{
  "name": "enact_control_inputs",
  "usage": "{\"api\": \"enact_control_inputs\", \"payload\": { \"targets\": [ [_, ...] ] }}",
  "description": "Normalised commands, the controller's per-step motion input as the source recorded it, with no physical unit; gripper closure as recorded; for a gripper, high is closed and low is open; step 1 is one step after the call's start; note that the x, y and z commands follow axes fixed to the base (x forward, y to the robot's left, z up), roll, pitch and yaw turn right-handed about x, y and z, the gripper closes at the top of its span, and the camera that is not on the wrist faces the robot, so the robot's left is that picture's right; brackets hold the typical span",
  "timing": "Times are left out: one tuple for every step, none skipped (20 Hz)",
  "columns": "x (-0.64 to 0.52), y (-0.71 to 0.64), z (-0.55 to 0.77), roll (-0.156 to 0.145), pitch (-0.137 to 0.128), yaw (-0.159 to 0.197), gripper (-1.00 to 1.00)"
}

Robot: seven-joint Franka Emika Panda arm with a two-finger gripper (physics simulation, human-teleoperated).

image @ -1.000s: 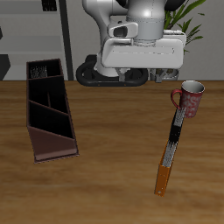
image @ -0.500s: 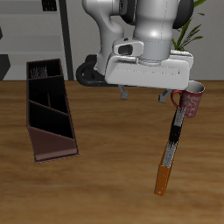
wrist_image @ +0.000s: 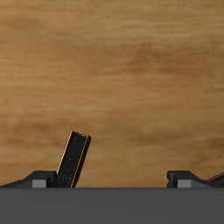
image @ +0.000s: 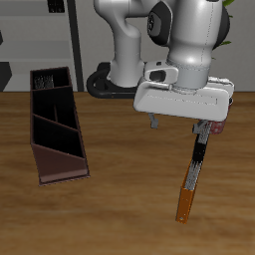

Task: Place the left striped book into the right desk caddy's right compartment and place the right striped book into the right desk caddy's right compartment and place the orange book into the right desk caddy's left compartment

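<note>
The orange book [image: 185, 204] lies near the table's front edge, its long spine part orange, part black and white. My gripper [image: 180, 124] hangs well above the table at the book's far end. Its jaws stand wide apart with nothing between them. In the wrist view the gripper [wrist_image: 114, 178] is open over bare wood, and a narrow dark book end with an orange rim [wrist_image: 74, 159] shows beside one finger. The right desk caddy [image: 42, 161], dark maroon with dividers, lies far off across the table. A striped book stands in the caddy's back slot.
A red mug [image: 217, 127] is almost fully hidden behind the gripper body. The robot base [image: 110, 80] stands at the table's back. A potted plant and shelving are behind the table.
The arm has swung forward and down toward the book's far end. The gripper body now covers the mug, which was in plain view before. The books and caddy have not moved.
</note>
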Motion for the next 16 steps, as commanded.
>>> {"api": "enact_control_inputs", "payload": {
  "targets": [
    [0.28,0.67,-0.59,0.101,0.041,0.032,-1.00],
    [0.16,0.15,-0.20,-0.045,0.053,-0.143,-1.00],
    [0.18,0.26,-0.22,0.018,0.008,0.028,-1.00],
    [-0.07,0.05,-0.01,0.000,0.000,0.000,-1.00],
    [0.00,0.00,0.00,0.000,0.000,0.000,-1.00],
    [0.29,0.09,-0.25,-0.036,0.070,-0.068,-1.00],
    [0.62,0.54,-0.81,0.044,0.131,-0.058,-1.00],
    [0.28,0.29,-0.47,0.017,0.093,-0.013,-1.00],
    [0.18,0.27,-0.41,0.071,0.045,-0.001,-1.00],
    [0.13,0.11,-0.26,-0.028,0.002,0.015,-1.00],
    [0.07,0.17,-0.30,0.014,0.018,-0.010,-1.00],
    [0.17,0.23,-0.38,0.065,0.083,-0.008,-1.00],
    [0.01,0.08,-0.28,-0.037,-0.014,-0.005,-1.00],
    [0.08,0.15,-0.50,0.059,0.055,-0.049,-1.00],
    [0.08,0.03,-0.33,-0.029,0.010,0.033,-1.00],
    [0.02,0.00,-0.14,-0.008,0.019,-0.021,-1.00]
  ]
}}
